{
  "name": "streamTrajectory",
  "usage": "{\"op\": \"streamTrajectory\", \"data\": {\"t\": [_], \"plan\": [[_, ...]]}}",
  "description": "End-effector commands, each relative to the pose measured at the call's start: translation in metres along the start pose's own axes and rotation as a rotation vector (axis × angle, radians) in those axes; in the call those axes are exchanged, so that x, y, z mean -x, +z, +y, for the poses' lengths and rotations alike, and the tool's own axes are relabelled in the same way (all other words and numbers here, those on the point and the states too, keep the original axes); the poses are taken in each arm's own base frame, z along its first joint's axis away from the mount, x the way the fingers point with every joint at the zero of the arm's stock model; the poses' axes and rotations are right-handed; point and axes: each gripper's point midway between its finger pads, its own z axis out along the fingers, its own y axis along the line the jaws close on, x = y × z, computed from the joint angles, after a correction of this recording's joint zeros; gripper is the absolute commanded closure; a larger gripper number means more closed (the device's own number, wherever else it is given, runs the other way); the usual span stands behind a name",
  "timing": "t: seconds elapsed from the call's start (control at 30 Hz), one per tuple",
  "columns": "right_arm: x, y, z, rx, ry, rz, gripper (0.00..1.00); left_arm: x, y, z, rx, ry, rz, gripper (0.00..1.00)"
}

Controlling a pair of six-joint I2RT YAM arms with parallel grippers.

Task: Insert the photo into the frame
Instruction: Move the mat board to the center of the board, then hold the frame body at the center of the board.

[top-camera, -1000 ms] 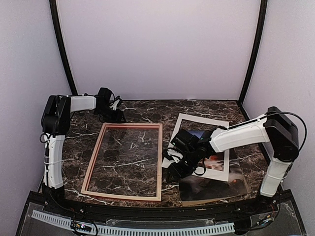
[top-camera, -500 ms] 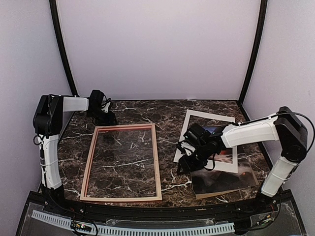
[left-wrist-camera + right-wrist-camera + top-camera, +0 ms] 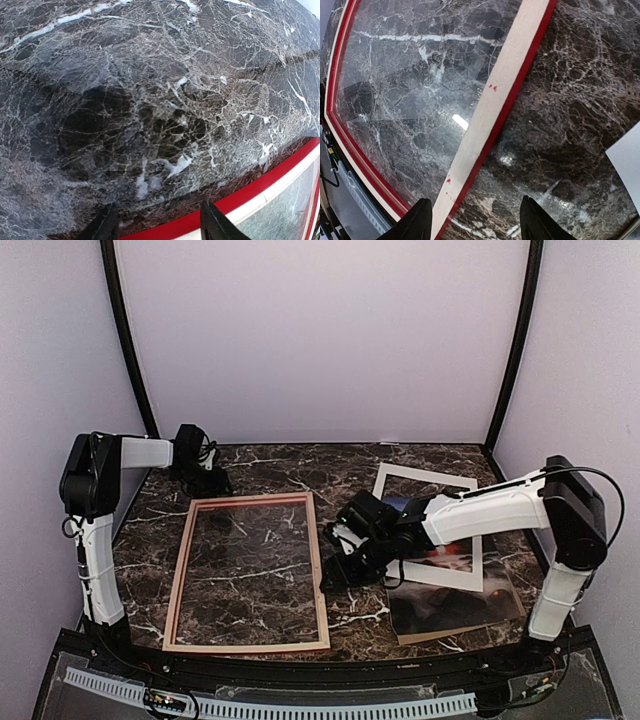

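Frame (image 3: pixel 250 500) lies back-up so the print loads from behind. Photo (image 3: pixel 448 558) right of frame, under white mat (image 3: pixel 430 478). Right gripper (image 3: pixel 338 572) between them, left gripper (image 3: pixel 215 485) at frame's far corner: both jaws apart, empty.

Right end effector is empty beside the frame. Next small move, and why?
Probably swing the right end effector leftward onto the frame's right rail and close on it. Its jaws stand open and empty over marble by the frame, while the photo lies outside it, partly under the white mat.
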Motion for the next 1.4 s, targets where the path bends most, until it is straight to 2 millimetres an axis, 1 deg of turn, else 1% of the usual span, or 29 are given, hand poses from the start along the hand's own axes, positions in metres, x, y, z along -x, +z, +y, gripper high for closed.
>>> {"op": "streamTrajectory", "data": {"t": [0.0,0.23,0.33,0.4,0.57,0.67,0.7,0.73,0.83,0.87,0.93,1.03,1.17,1.23,1.37], "plan": [[0.008,0.016,0.002,-0.059,-0.005,0.000,0.41,-0.039,-0.009,0.004,0.010,-0.079,0.136,0.42],[0.005,0.034,0.003,-0.100,-0.028,0.039,0.46,-0.025,-0.021,-0.003,-0.007,-0.064,0.093,0.32],[0.004,0.040,0.002,-0.119,-0.043,0.053,0.47,-0.019,-0.025,-0.004,-0.007,-0.056,0.076,0.30],[0.003,0.041,-0.002,-0.145,-0.053,0.063,0.52,-0.017,-0.027,-0.005,-0.007,-0.050,0.070,0.29],[0.008,0.032,-0.029,-0.240,-0.066,0.070,0.74,-0.010,-0.033,-0.017,-0.059,-0.016,0.055,0.28],[0.015,0.022,-0.050,-0.276,-0.071,0.070,0.83,-0.006,-0.036,-0.026,-0.071,0.046,0.051,0.27],[0.020,0.017,-0.057,-0.292,-0.082,0.063,0.84,-0.008,-0.036,-0.028,-0.069,0.065,0.059,0.27],[0.022,0.013,-0.063,-0.306,-0.104,0.064,0.86,-0.006,-0.037,-0.035,-0.074,0.114,0.056,0.27],[0.032,0.005,-0.073,-0.309,-0.158,0.058,0.89,-0.011,-0.038,-0.049,-0.074,0.209,0.074,0.26],[0.035,0.003,-0.075,-0.309,-0.173,0.058,0.90,-0.011,-0.038,-0.051,-0.073,0.263,0.073,0.26],[0.039,0.000,-0.083,-0.314,-0.188,0.060,0.90,-0.016,-0.037,-0.056,-0.083,0.319,0.087,0.26],[0.044,-0.004,-0.096,-0.312,-0.174,0.061,0.91,-0.027,-0.035,-0.056,-0.100,0.370,0.122,0.26],[0.045,-0.007,-0.103,-0.307,-0.176,0.059,0.91,-0.039,-0.033,-0.056,-0.121,0.432,0.157,0.25],[0.045,-0.007,-0.105,-0.306,-0.175,0.061,0.91,-0.040,-0.031,-0.054,-0.116,0.445,0.159,0.25],[0.044,-0.005,-0.101,-0.282,-0.175,0.064,0.92,-0.038,-0.028,-0.051,-0.106,0.461,0.153,0.25]]}}
